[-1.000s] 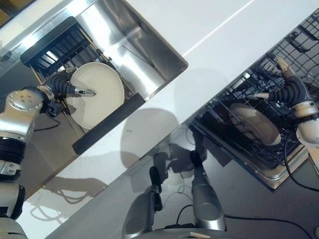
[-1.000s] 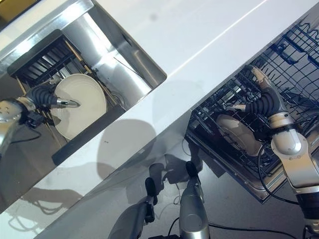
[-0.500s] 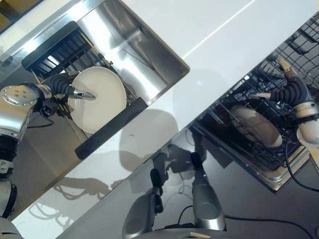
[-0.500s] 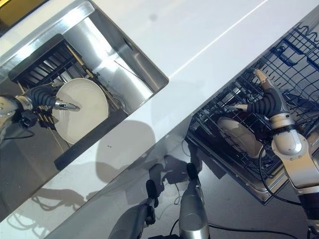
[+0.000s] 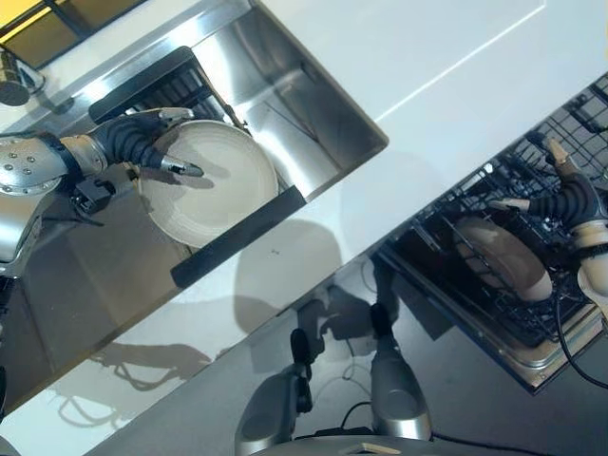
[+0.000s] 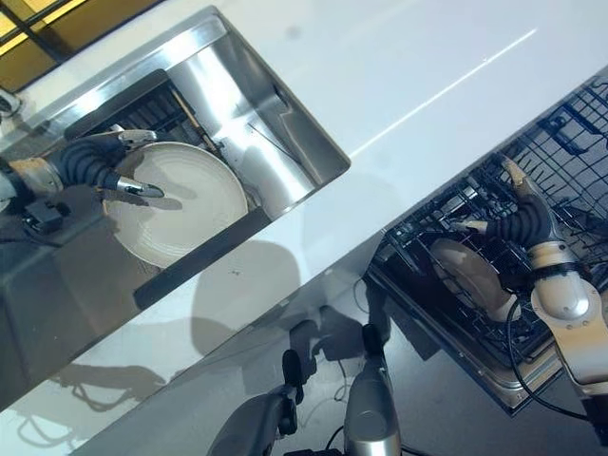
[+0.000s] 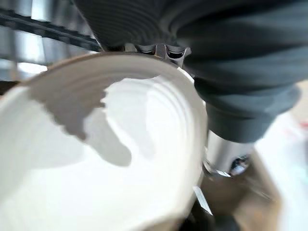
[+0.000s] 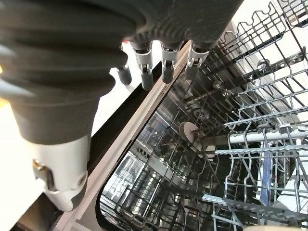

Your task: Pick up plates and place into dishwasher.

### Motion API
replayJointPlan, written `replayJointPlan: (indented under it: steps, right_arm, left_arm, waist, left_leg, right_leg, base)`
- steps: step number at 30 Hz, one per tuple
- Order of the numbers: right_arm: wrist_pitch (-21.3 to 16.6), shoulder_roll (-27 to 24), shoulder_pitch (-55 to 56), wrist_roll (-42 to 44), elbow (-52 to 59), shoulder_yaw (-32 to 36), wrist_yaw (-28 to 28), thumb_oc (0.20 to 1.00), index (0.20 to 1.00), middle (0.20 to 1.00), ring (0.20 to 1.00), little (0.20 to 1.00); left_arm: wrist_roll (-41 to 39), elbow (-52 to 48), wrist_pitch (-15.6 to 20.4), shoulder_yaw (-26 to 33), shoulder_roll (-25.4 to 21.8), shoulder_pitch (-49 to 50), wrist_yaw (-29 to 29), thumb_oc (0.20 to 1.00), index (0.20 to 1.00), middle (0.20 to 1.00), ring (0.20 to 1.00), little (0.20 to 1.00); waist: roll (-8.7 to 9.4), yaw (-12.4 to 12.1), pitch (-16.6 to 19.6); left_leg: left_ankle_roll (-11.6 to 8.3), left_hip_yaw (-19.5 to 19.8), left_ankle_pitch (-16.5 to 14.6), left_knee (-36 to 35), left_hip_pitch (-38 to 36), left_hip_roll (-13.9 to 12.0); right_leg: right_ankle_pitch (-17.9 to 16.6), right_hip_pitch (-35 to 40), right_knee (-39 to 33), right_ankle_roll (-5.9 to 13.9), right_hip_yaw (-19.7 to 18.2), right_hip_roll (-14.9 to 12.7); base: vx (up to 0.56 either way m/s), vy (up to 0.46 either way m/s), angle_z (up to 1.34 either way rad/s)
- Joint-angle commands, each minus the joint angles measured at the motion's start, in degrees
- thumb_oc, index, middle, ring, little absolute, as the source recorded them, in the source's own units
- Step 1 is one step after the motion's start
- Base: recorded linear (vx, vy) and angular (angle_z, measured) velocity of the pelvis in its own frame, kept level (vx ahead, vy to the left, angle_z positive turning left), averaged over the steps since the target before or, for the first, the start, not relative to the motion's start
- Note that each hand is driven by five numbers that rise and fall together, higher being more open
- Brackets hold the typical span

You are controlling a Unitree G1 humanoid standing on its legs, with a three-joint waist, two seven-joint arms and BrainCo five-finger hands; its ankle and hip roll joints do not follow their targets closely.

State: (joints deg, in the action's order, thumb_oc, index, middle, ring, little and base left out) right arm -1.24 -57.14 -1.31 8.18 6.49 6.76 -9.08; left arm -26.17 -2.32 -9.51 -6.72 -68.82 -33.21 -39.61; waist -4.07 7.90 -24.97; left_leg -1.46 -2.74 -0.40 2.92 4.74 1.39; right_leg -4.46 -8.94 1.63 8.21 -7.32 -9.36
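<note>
Left eye view: left hand [image 5: 142, 147] closes on plate [image 5: 214, 180] rim over sink [image 5: 313, 104].

At upper left, the left hand [image 6: 100, 161] closes on the rim of a round white plate [image 6: 180, 201] in the steel sink [image 6: 285, 142]. At right, the right hand [image 6: 522, 218], fingers relaxed, hovers over another white plate [image 6: 465, 277] in the black wire dishwasher rack [image 6: 570, 142].

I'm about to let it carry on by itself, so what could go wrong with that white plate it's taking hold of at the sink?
1. The left hand is closing on the round white plate only at its rim, thumb across the face; the plate could slip.
2. The plate sits close to the black dish rack and the steel sink wall, so lifting may knock it.
3. The dishwasher rack already holds a beige plate beside the open right hand; a collision is possible.
</note>
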Motion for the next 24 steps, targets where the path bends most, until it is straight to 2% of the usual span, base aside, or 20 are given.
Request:
replayJointPlan:
  steps: [1, 7, 15, 21, 24]
  right_arm:
    - [-4.0, -1.7, -1.8, 1.7, 5.7, 2.2, -0.3, 1.000, 1.000, 1.000, 1.000, 1.000]
    - [-3.5, -2.0, -1.0, 2.5, 6.0, 1.9, -1.2, 1.000, 1.000, 1.000, 1.000, 1.000]
    - [-4.1, -3.0, 0.8, 3.8, 6.3, 1.9, -2.3, 1.000, 1.000, 1.000, 1.000, 1.000]
    - [-4.4, -3.5, 2.0, 4.7, 6.2, 2.7, -2.6, 1.000, 1.000, 1.000, 1.000, 1.000]
    - [-4.5, -3.4, 3.0, 5.1, 6.2, 3.8, -2.8, 1.000, 1.000, 1.000, 1.000, 1.000]
  left_arm:
    - [-3.2, -8.8, 0.5, -8.1, 2.3, 12.4, -9.1, 0.200, 0.200, 0.200, 0.200, 0.200]
    - [-4.2, -9.7, -0.3, -6.6, 1.8, 14.6, -10.0, 0.200, 0.200, 0.200, 0.200, 0.200]
    - [-4.4, -9.9, 0.6, -5.3, 0.6, 17.0, -9.7, 0.200, 0.200, 0.200, 0.200, 0.200]
    - [0.4, -9.2, 1.3, -2.6, -0.6, 19.4, -5.9, 0.200, 0.200, 0.200, 0.200, 0.200]
    - [0.8, -8.6, 3.7, 0.7, -0.7, 21.6, 0.0, 0.200, 0.200, 0.200, 0.200, 0.200]
  waist:
    - [2.71, -2.1, 4.6]
    - [3.09, -2.7, 5.2]
    - [3.47, -3.1, 5.7]
    - [3.49, -3.5, 6.2]
    - [3.51, -3.9, 6.7]
  left_leg:
    - [1.68, 0.7, -2.7, 5.7, 5.3, 1.5]
    - [1.76, 1.0, -2.7, 5.6, 5.1, 1.5]
    - [1.84, 0.8, -2.6, 5.1, 4.6, 1.3]
    - [1.83, 0.9, -2.4, 4.7, 4.3, 1.2]
    - [1.79, 1.1, -2.2, 4.0, 3.7, 1.1]
  right_leg:
    - [-0.9, -2.6, 3.2, 1.90, 0.1, -1.7]
    - [-0.8, -2.4, 3.1, 2.24, 0.5, -1.8]
    - [-1.0, -1.8, 2.4, 2.57, 0.6, -1.7]
    - [-1.0, -1.4, 2.1, 2.75, 0.8, -1.7]
    - [-0.8, -0.9, 1.7, 2.84, 1.2, -1.8]
  base:
    - [0.02, -0.043, 0.00]
    - [0.01, -0.019, 0.01]
    - [0.00, -0.001, 0.01]
    - [0.00, 0.000, 0.00]
    - [0.00, 0.000, 0.00]
